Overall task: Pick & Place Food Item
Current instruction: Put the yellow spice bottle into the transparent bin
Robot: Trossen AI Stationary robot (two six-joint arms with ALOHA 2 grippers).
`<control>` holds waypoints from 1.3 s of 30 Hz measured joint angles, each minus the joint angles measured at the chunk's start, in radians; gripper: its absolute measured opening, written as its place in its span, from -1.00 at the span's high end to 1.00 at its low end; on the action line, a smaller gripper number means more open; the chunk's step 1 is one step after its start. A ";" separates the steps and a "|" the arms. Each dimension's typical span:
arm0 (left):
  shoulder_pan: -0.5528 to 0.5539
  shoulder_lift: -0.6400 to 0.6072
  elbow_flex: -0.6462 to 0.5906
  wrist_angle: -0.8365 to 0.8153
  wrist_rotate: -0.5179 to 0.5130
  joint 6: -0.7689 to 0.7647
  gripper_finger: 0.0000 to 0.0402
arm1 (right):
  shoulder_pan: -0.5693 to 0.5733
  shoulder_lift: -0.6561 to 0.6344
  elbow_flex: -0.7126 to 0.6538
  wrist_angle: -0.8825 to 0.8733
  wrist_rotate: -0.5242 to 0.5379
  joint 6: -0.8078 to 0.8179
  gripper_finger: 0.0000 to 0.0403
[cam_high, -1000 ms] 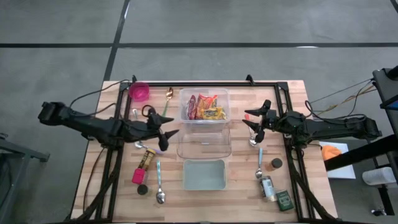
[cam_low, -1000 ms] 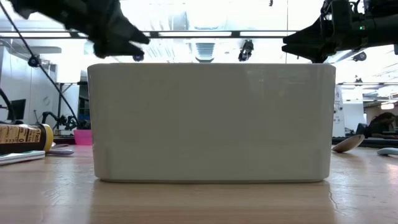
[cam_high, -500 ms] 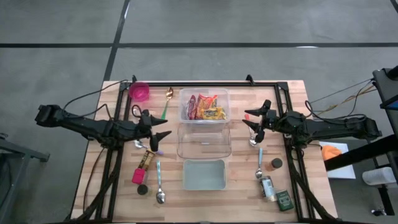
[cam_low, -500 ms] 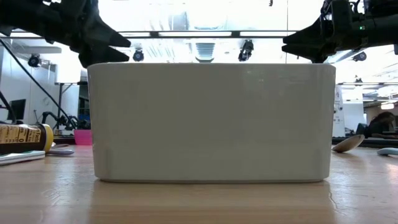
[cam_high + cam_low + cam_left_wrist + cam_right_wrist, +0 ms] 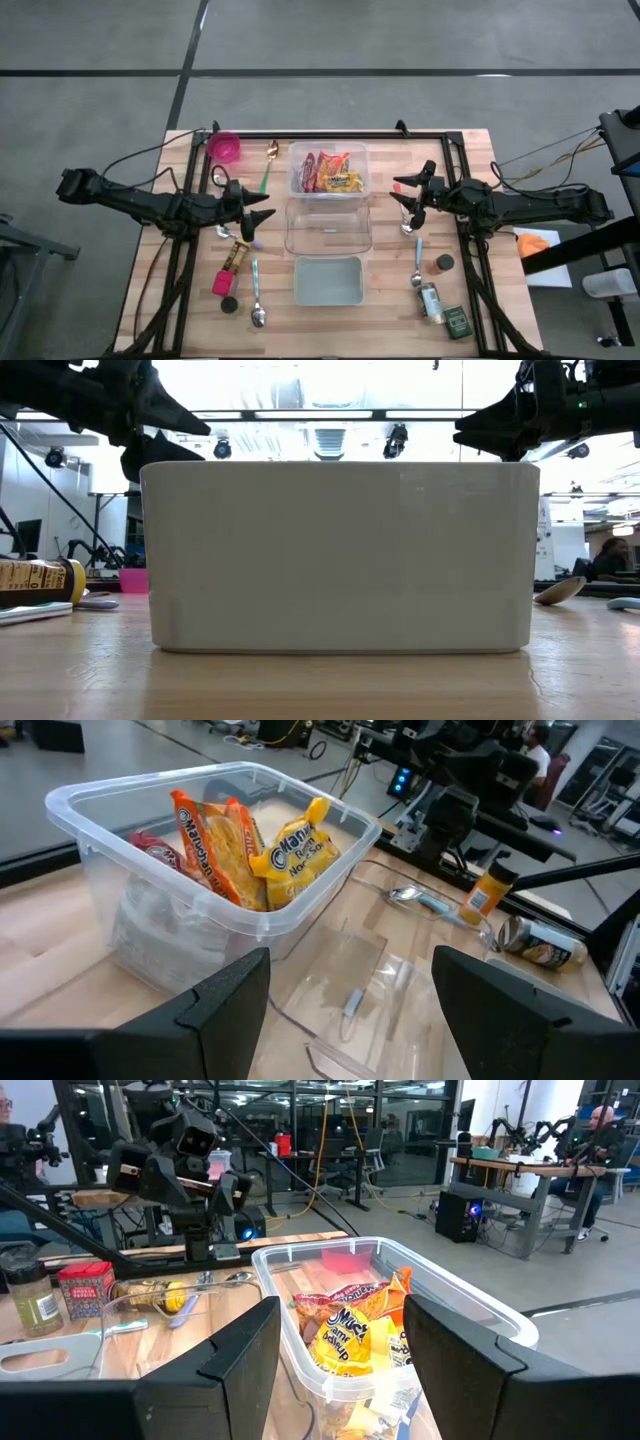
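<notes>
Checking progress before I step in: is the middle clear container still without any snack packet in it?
Yes, the overhead view shows the middle clear container bare inside, while the snack packets all sit in the far clear bin.

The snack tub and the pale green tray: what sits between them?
An empty clear container sits between snack tub and green tray, seen from the high view.

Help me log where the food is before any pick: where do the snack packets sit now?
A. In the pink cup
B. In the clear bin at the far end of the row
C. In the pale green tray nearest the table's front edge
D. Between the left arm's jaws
B: the snack packets stand inside the clear bin at the far end, and both arms hover beside it with open, empty jaws.
</notes>
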 joint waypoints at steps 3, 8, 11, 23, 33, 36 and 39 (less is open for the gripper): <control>0.000 0.000 0.000 0.000 -0.015 0.003 -0.41 | 0.000 0.000 0.000 0.000 0.000 0.000 -0.05; 0.000 -0.001 0.001 -0.057 -0.026 -0.083 -0.41 | 0.000 0.000 0.000 0.000 0.000 0.000 -0.05; 0.000 -0.006 0.031 -0.195 -0.026 -0.213 -0.41 | 0.000 0.000 0.000 0.000 0.000 0.000 -0.05; -0.032 -0.005 0.103 -0.363 -0.067 -0.345 -0.40 | 0.000 0.000 0.000 0.000 0.000 0.000 -0.05; -0.079 0.022 0.219 -0.639 -0.019 -0.710 -0.40 | 0.000 0.000 0.000 0.000 0.000 0.000 -0.05; -0.139 0.092 0.282 -0.735 -0.001 -0.818 -0.38 | 0.000 0.000 0.000 0.000 0.000 0.000 -0.05; -0.210 0.192 0.369 -0.856 0.001 -0.916 -0.27 | 0.000 0.000 0.000 0.000 0.000 0.000 -0.05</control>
